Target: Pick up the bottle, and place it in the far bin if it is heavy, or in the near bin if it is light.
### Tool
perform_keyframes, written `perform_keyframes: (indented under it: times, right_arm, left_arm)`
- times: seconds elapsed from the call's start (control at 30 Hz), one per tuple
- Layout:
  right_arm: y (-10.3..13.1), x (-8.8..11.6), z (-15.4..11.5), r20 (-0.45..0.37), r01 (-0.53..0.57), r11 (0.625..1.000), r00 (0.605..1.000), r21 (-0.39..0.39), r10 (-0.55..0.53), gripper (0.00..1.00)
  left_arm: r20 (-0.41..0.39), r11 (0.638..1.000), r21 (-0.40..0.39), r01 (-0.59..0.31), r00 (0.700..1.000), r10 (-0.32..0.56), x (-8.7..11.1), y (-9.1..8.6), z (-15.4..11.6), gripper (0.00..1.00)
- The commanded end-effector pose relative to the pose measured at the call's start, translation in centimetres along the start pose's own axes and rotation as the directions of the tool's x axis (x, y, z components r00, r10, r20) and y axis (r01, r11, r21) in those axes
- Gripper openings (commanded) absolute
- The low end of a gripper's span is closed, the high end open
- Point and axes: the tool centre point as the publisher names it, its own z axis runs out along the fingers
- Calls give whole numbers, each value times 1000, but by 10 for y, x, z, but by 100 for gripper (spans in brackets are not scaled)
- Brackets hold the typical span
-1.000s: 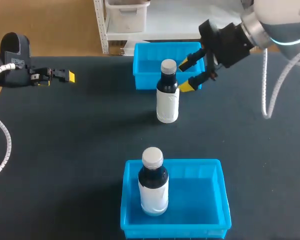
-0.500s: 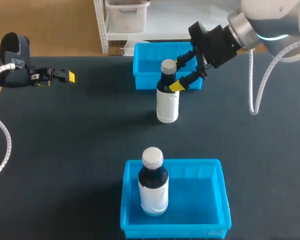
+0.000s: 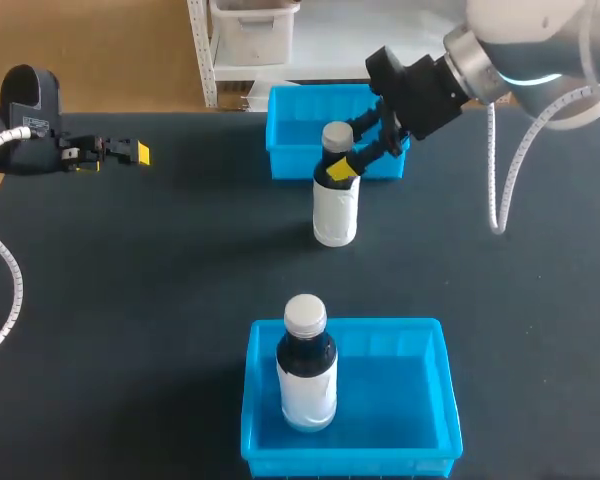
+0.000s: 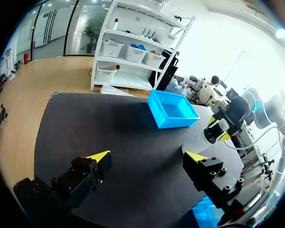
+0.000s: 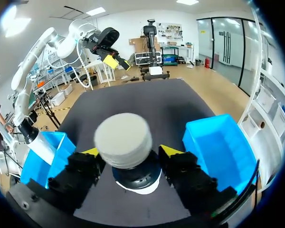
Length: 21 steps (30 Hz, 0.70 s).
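A dark bottle point(image 3: 335, 205) with a white label and a grey cap point(image 5: 125, 140) stands upright on the black table, just in front of the far blue bin point(image 3: 280, 110). My right gripper point(image 3: 342, 155) comes in from the back right and is closing around the bottle's dark shoulder just under the cap. In the right wrist view its two fingers close in from both sides. The near blue bin point(image 3: 435, 400) holds a second, similar bottle point(image 3: 306, 375), upright. My left gripper point(image 3: 120, 152) hangs open and holds nothing at the far left of the table, well away from both bottles.
The far bin point(image 5: 218, 142) has nothing in it. Bare black tabletop point(image 3: 160, 300) lies between the two bins and to either side of them. My right arm's white cable point(image 3: 500, 190) hangs over the table's right part.
My right gripper has moved left from beside the bottle to around its neck, and its fingers are closing in on it. The left arm and both bottles have stayed put.
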Motion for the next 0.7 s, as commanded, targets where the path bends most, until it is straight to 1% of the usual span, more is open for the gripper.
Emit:
perform_keyframes:
  times: [0.03, 0.17, 0.23, 0.27, 0.33, 0.43, 0.7]
  right_arm:
    - [0, 0, 1, 3, 0, 1000, 1000, 3, 0, 52]
    - [0, 0, 1, 5, 0, 1000, 1000, 5, 0, 48]
    - [-1, 0, 1, 6, -1, 1000, 1000, 6, 1, 44]
    - [-1, 0, 0, 6, -1, 1000, 1000, 7, 1, 40]
    - [0, -1, -3, 7, -1, 1000, 1000, 12, 0, 28]
    - [1, -2, -11, 11, 3, 1000, 1000, 24, -4, 0]
    - [3, -4, -42, 1, 6, 997, 1000, 83, -6, 0]
  left_arm:
    - [0, 1000, 0, 0, 1000, 0, 0, 0, 0, 100]
    - [0, 1000, 0, 0, 1000, 0, 0, 0, 0, 100]
    - [0, 1000, 0, 0, 1000, 0, 0, 0, 0, 100]
    - [0, 1000, 0, 0, 1000, 0, 0, 0, 0, 100]
    - [0, 1000, 0, 0, 1000, 0, 0, 0, 0, 100]
    - [0, 1000, 0, 0, 1000, 0, 0, 0, 0, 100]
    - [0, 1000, 0, 0, 1000, 0, 0, 0, 0, 100]
